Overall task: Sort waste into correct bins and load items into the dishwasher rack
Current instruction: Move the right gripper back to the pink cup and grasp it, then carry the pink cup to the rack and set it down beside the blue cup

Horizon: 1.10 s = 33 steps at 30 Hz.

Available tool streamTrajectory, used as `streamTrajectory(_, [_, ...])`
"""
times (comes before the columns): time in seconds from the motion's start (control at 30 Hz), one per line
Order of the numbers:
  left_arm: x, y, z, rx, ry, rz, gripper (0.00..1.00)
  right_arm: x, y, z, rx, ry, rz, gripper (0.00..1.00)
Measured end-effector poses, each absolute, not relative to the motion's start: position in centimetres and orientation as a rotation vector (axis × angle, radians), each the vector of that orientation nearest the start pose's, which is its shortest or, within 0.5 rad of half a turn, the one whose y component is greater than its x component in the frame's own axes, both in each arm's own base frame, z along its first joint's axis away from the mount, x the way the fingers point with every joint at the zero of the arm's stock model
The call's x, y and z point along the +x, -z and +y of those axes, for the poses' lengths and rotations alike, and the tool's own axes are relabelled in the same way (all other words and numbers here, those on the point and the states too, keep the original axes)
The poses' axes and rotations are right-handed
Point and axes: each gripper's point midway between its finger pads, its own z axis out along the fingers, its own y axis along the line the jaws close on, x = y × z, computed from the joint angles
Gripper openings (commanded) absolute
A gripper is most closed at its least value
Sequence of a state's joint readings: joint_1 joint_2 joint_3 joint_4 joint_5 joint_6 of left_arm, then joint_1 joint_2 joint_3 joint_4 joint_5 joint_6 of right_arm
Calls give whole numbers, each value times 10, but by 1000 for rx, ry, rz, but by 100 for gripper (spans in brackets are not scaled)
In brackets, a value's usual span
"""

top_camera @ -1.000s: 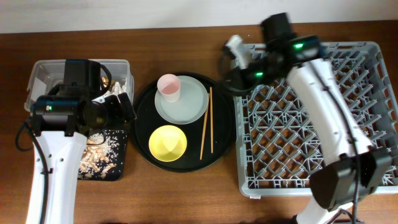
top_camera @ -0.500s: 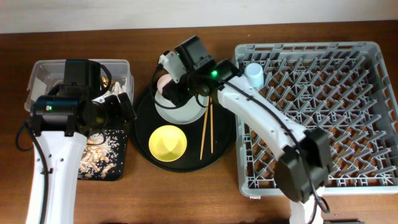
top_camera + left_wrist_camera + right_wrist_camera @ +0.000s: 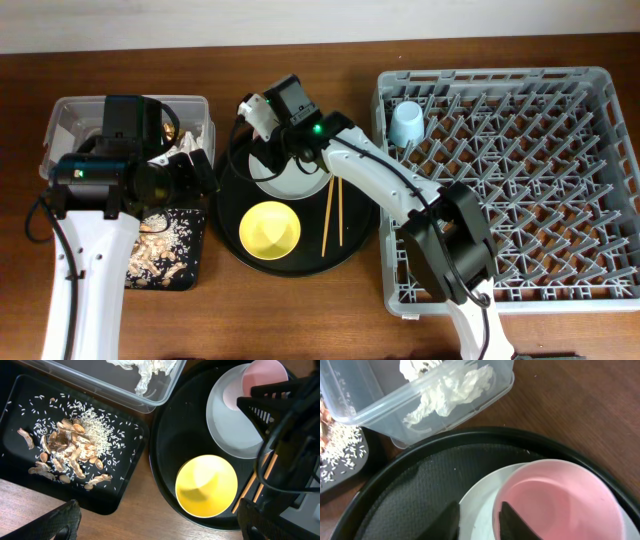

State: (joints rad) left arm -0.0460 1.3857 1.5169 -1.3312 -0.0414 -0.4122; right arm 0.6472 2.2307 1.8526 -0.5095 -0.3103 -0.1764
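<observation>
At the far left, the clear tub (image 3: 58, 112) stands on the table (image 3: 300, 320), and the crumpled white tissue (image 3: 451, 391) lies inside it. Just in front of the tub is the shallow black tray (image 3: 131, 491), which holds the beige food scraps (image 3: 67, 455) and many scattered rice grains. My left gripper (image 3: 162, 522) hangs above this tray and the edge of the round black tray (image 3: 357, 238). Its two fingers are spread wide apart and there is nothing between them.

On the round black tray, the pale grey plate (image 3: 235, 435) sits at the back and the yellow bowl (image 3: 270, 228) sits in front of it, upright. The pink cup (image 3: 560, 500) stands on the left part of the plate. My right gripper (image 3: 480, 521) is down at this cup. One finger (image 3: 451, 521) is outside the cup, over the plate. The other finger is inside the cup mouth, so the rim is between them. A strip of plate shows between the outer finger and the cup wall, so the jaws are not closed on it.

The wooden chopsticks (image 3: 333, 208) lie side by side on the right part of the round tray, beside the plate.

At the right stands the dishwasher rack (image 3: 600, 300). The light-blue cup (image 3: 407, 123) sits among the pegs in its rear left corner.
</observation>
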Motion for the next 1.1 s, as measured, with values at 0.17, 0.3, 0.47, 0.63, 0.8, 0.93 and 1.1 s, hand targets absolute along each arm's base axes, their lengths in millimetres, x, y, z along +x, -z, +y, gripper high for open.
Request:
streamTrajectory(0.17, [296, -235, -6, -515, 62, 2722, 99, 434, -93, 395, -1128, -574, 2228, 19])
streamTrajectory(0.3, [296, -235, -6, -515, 62, 2722, 99, 438, -84, 390, -1117, -506, 2251, 11])
streamTrajectory(0.47, [296, -235, -6, -516, 62, 2722, 99, 439, -80, 384, -1112, -457, 2269, 4])
streamTrajectory(0.63, [295, -235, -6, -516, 62, 2722, 99, 439, -80, 382, -1111, -442, 2280, 4])
streamTrajectory(0.8, [295, -235, -6, -515, 62, 2723, 99, 434, -76, 377, -1119, -390, 2319, 4])
streamTrajectory(0.93, [295, -235, -6, -515, 62, 2723, 99, 434, -80, 373, -1115, -365, 2324, 4])
streamTrajectory(1.1, [295, -235, -6, -515, 62, 2723, 99, 417, -114, 350, -1083, -385, 2378, 4])
